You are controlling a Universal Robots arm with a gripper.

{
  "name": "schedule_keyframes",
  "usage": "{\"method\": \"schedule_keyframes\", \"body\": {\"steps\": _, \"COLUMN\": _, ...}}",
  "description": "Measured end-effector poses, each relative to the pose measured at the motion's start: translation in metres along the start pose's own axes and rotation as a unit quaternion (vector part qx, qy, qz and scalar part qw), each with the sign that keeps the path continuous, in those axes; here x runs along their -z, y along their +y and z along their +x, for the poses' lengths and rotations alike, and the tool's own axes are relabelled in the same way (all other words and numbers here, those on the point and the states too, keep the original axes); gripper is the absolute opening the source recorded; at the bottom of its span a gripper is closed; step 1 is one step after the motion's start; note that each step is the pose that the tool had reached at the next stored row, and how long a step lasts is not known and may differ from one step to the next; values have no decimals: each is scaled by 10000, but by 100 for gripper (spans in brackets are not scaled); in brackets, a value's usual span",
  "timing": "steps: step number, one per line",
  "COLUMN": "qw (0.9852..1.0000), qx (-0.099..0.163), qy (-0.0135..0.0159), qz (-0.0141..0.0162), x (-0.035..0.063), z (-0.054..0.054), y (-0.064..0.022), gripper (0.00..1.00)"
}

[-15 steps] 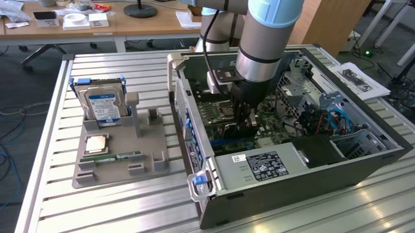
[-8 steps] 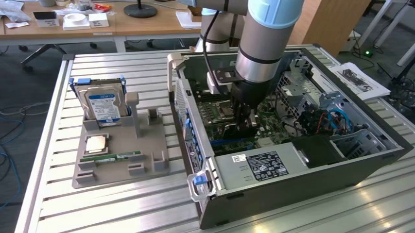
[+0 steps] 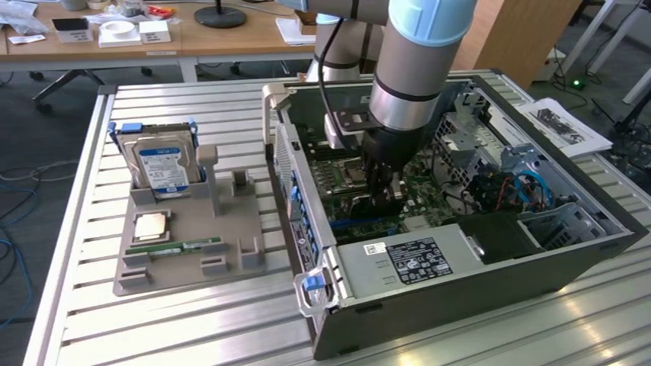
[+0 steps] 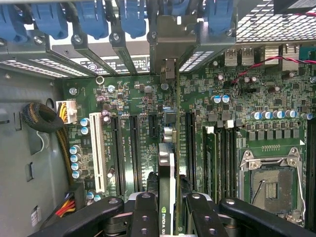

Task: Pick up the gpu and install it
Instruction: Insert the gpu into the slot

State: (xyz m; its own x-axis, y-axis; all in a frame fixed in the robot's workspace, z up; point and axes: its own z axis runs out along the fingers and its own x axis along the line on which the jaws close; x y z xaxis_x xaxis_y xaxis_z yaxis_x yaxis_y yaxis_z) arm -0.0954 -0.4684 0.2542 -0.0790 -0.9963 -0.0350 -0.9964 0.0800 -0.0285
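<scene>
My gripper [image 3: 382,197] stands at the centre of the exterior view, down inside the case [image 3: 458,305], over the motherboard [image 4: 237,84]. My fingers [image 4: 200,212] pinch the gpu [image 4: 167,173] edge-on, one on each face. Its bracket [image 4: 170,44] lies at the case's rear openings. Whether the card's edge has entered a slot [image 4: 190,143] I cannot tell. Hazards: a card tilted in the pinch would land beside the slot and bear on capacitors [image 4: 216,98]. A bracket caught on the rear frame would block seating. Excess downward force would flex the motherboard.
</scene>
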Motion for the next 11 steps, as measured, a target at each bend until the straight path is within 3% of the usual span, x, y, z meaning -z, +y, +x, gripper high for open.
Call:
{"method": "schedule_keyframes", "body": {"steps": 6, "qw": 10000, "qx": 0, "qy": -1, "qz": 0, "x": -11, "z": 0, "y": 0, "gripper": 27}}
{"method": "schedule_keyframes", "body": {"steps": 10, "qw": 10000, "qx": -2, "qy": -62, "qz": -4, "x": -12, "z": 0, "y": 1, "gripper": 27}}
{"method": "schedule_keyframes", "body": {"steps": 11, "qw": 10000, "qx": -2, "qy": -65, "qz": -5, "x": -12, "z": 0, "y": 1, "gripper": 27}}
